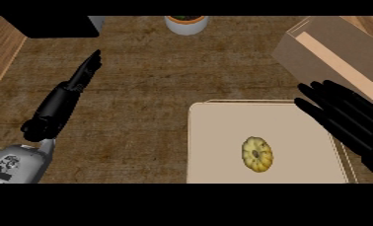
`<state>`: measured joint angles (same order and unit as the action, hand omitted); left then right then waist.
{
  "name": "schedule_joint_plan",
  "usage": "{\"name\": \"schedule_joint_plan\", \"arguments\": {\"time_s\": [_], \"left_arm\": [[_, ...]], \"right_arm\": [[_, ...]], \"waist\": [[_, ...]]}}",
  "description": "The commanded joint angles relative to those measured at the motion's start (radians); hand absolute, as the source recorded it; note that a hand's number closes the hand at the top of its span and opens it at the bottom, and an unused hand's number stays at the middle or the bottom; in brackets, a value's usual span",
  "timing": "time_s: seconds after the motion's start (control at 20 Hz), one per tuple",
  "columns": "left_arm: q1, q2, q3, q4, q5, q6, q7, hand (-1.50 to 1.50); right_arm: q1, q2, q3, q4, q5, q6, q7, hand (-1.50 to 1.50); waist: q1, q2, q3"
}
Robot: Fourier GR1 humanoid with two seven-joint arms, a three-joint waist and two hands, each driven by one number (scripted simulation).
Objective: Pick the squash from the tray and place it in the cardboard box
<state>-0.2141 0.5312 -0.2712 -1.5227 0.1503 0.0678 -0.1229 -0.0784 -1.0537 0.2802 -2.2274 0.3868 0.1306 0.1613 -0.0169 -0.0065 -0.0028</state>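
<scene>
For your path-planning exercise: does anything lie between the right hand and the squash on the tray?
Nothing visible does. The squash lies alone on the tray, and the right hand, fingers straight, hangs over the tray's right edge with only bare tray between them.

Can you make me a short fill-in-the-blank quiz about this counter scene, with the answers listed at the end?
1. The yellow squash lies on the ____, not yet in the cardboard box.
2. The cardboard box sits toward the view's upper ____ corner.
3. The right hand has its fingers straight, reaching over the tray's ____ edge.
4. The left hand holds ____.

Answers: tray; right; right; nothing
</scene>
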Motion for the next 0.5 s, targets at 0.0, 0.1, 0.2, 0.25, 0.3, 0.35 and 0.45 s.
{"name": "schedule_joint_plan", "arguments": {"time_s": [0.0,0.1,0.2,0.25,0.3,0.35,0.45], "left_arm": [[0.019,0.016,0.006,-0.006,-0.008,-0.017,-0.013,0.00],[-0.020,-0.024,-0.006,0.044,-0.009,-0.028,-0.030,0.00],[-0.030,-0.027,-0.014,-0.011,-0.019,-0.006,0.029,0.00],[-0.033,-0.044,-0.008,0.038,-0.015,-0.024,-0.017,0.00],[-0.064,-0.023,0.015,0.025,0.004,-0.040,0.021,0.00],[-0.099,-0.035,-0.002,0.027,-0.008,-0.035,0.053,0.00],[-0.080,-0.064,-0.015,0.021,-0.032,0.006,0.057,0.00]], "right_arm": [[-0.009,-0.081,0.109,-0.123,0.103,0.149,0.176,-1.50],[-0.052,-0.081,0.168,-0.112,0.132,0.224,0.238,-1.50],[-0.062,-0.086,0.228,-0.187,0.130,0.317,0.346,-1.50],[-0.070,-0.026,0.292,-0.209,0.163,0.324,0.397,-1.50],[-0.115,-0.001,0.331,-0.168,0.163,0.362,0.433,-1.50],[-0.152,-0.001,0.347,-0.175,0.173,0.399,0.483,-1.50],[-0.182,0.051,0.436,-0.188,0.220,0.434,0.586,-1.50]], "waist": [[0.021,0.001,-0.002],[0.026,0.010,-0.002],[0.030,0.005,-0.002],[0.026,0.008,-0.001],[0.040,0.010,-0.002],[0.037,0.009,-0.002],[0.038,0.005,-0.003]]}}
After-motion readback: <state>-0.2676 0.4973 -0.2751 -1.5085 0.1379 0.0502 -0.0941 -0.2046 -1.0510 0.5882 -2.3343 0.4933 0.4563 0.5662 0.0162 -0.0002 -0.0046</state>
